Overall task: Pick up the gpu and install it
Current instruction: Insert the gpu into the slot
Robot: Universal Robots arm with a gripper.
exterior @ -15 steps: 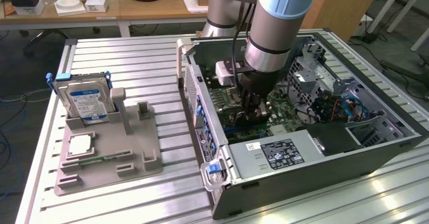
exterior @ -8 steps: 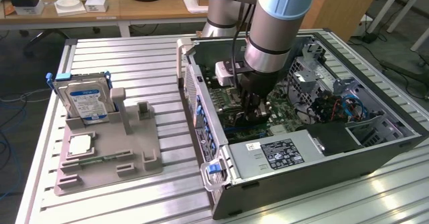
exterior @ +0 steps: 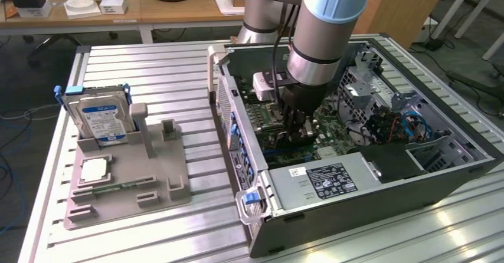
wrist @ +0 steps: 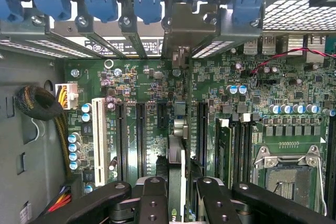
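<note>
You can see the gpu (wrist: 176,182) edge-on, standing upright between the gripper (wrist: 177,195) fingers, which are clamped on it just above the motherboard (wrist: 136,93) slots. In the exterior view the gripper (exterior: 298,134) reaches down inside the open computer case (exterior: 370,192).

Wooden desks (exterior: 118,12) behind a ribbed metal table (exterior: 157,68); grey floor (exterior: 23,74).

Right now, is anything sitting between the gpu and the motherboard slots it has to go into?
Nothing visible. The gripper holds the gpu edge-on between its fingers, over the motherboard inside the computer case. The long black slots beside the card look bare. The slot directly under the card is hidden by it.
</note>
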